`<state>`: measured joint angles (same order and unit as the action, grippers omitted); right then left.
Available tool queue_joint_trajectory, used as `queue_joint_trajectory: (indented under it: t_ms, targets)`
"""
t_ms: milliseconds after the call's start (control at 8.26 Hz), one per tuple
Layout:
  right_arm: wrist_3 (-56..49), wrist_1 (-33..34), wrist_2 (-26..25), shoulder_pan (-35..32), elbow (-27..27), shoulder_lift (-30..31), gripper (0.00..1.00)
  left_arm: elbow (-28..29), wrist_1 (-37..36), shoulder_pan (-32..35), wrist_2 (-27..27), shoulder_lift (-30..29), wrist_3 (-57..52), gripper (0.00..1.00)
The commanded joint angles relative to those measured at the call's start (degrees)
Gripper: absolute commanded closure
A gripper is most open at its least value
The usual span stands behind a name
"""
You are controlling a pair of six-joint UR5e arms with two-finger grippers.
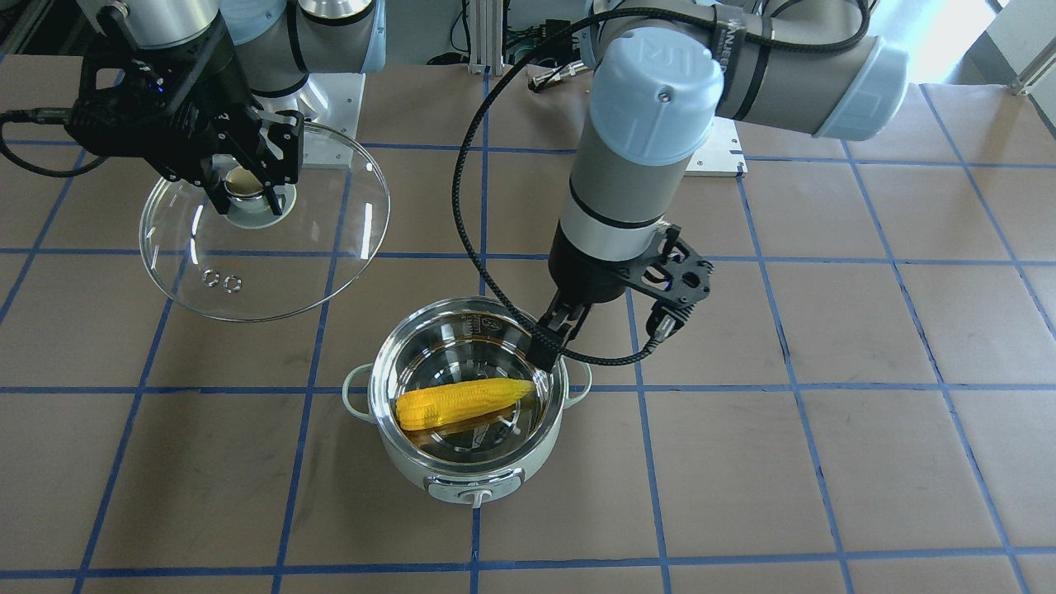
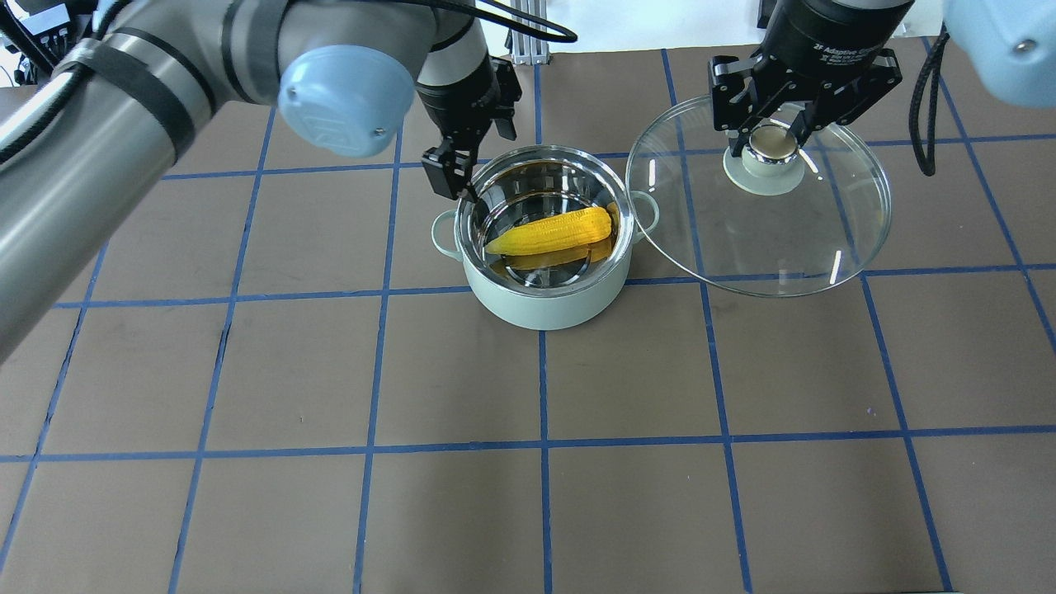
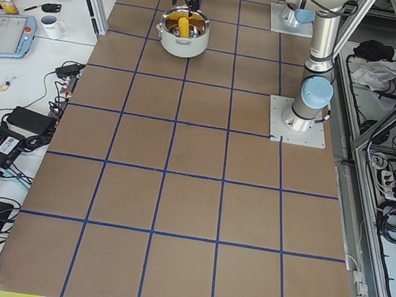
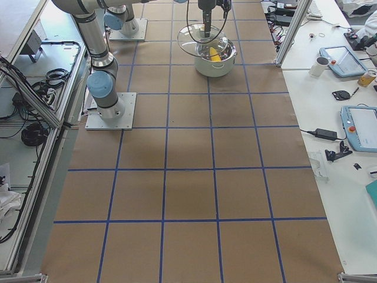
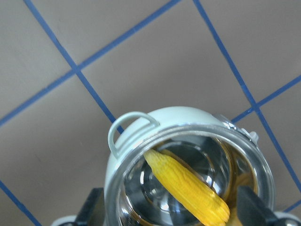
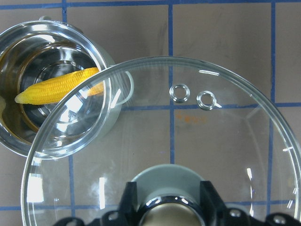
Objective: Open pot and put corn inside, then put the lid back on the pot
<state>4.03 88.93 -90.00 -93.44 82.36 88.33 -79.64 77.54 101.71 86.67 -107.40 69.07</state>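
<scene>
The pale mint-green pot [image 1: 462,474] stands open on the table, also in the overhead view [image 2: 544,305]. The yellow corn [image 1: 462,402] lies slanted inside it [image 2: 553,233]. My left gripper [image 5: 171,209] is open and empty just above the pot's rim beside one loop handle [image 5: 131,127]; its fingers [image 5: 94,207] stand wide apart, well above the corn [image 5: 188,186]. My right gripper [image 2: 771,144] is shut on the knob of the clear glass lid [image 2: 784,239]. It holds the lid [image 1: 313,247] above the table beside the pot, its edge overlapping the pot's rim [image 6: 70,122].
Brown table paper with a blue tape grid [image 2: 540,445] lies all around the pot. The arms' base plates [image 1: 709,157] sit at the robot's side of the table. A black cable [image 1: 470,214] loops from the left arm near the pot.
</scene>
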Motion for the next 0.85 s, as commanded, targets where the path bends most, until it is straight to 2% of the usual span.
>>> queue_joint_trajectory:
  t_ms: [0,121,242,363,484,726]
  targets:
    - [3.6,8.1,-0.1,-5.0,-0.5,-5.8,0.69,0.2,3.8,-7.0,2.7,4.7,-21.5,0.0]
    - [6.9,11.1,-0.8,-8.4,-0.7,-8.8,0.69,0.6,6.5,-8.7,3.3,6.4,-31.3,0.0]
    - [10.7,14.5,-1.0,-10.6,-1.0,-11.7,0.7,1.0,14.1,-10.2,4.0,8.4,-40.6,0.0]
    - [12.6,15.5,-1.1,-12.8,-1.9,-13.6,0.7,1.0,17.3,-11.4,4.3,11.0,-48.0,0.0]
    - [15.2,16.4,-1.2,-14.6,-2.6,-15.1,0.7,1.0,17.4,-11.6,5.0,12.2,-55.7,0.0]
    - [18.0,20.4,-1.3,-17.1,-3.0,-18.4,0.7,1.0,17.1,-11.5,4.8,13.3,-64.0,0.0]
